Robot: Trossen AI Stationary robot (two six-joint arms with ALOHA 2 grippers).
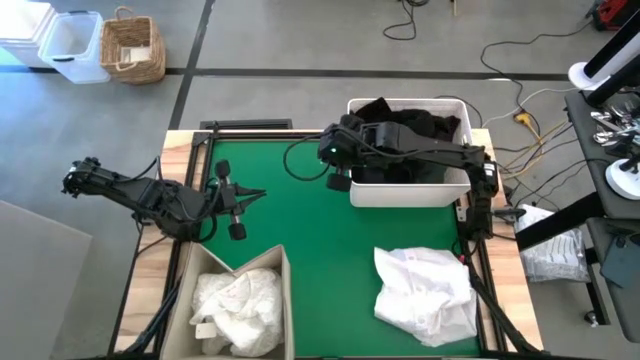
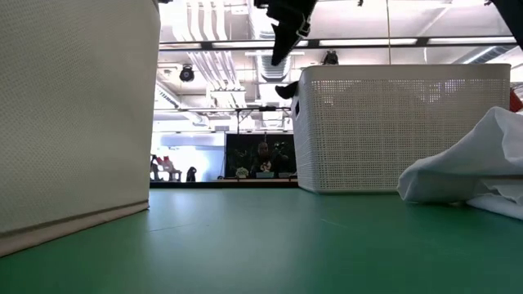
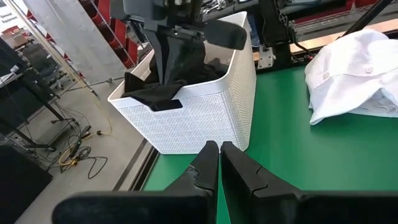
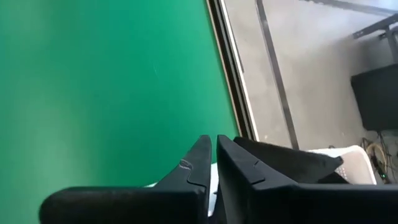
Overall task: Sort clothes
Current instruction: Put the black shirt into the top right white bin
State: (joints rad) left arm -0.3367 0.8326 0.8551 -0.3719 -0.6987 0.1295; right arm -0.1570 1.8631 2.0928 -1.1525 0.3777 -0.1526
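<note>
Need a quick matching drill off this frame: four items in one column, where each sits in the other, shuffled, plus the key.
Items:
1. dark clothes
2. crumpled white garments
3. loose white shirt
4. left end effector

Places:
A. lying on the green mat, front right
B. inside the beige fabric bin
C. above the mat's left side, fingers shut, holding nothing
D. inside the white plastic basket

Pairs: 1-D, 2-B, 3-A, 4-C
</note>
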